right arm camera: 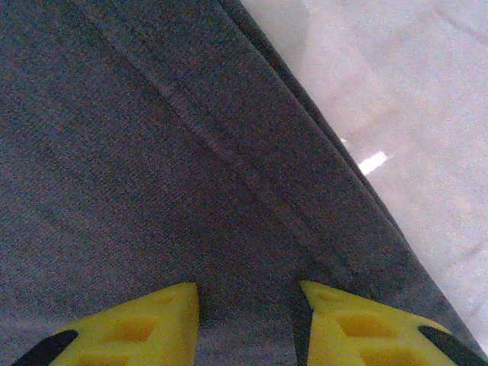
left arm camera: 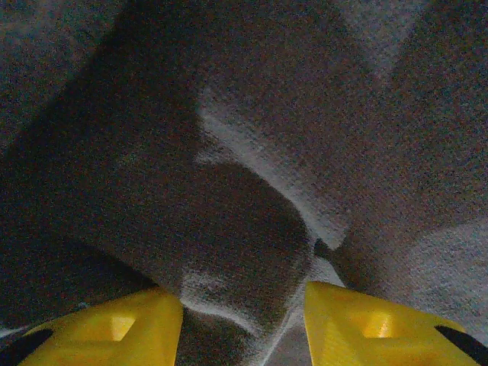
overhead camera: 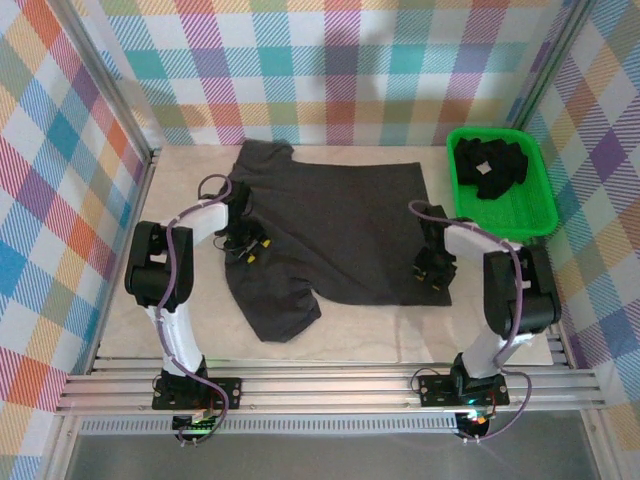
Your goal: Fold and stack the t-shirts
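Top view: t-shirt (overhead camera: 340, 230) spread mid-frame on the bench (overhead camera: 400, 345). Left wrist: left pincer (left arm camera: 244, 328) straddles a bunched ridge (left arm camera: 252, 229); grip, we cannot tell. Right wrist: right pincer (right arm camera: 248, 320) at the hem (right arm camera: 305, 175), not gripping it; a thin bite could slip, skewing the fold.

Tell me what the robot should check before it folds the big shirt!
1. T-shirt spread out on the table: ok.
2. Cloth between the left gripper fingers: ok, a ridge is bunched there.
3. Left gripper really pinching it: cannot tell.
4. Right gripper over the hem: ok.
5. Right gripper pinching the hem: not ok, jaws apart over flat cloth.
6. Green bin out of the way: ok, beside the t-shirt, apart.
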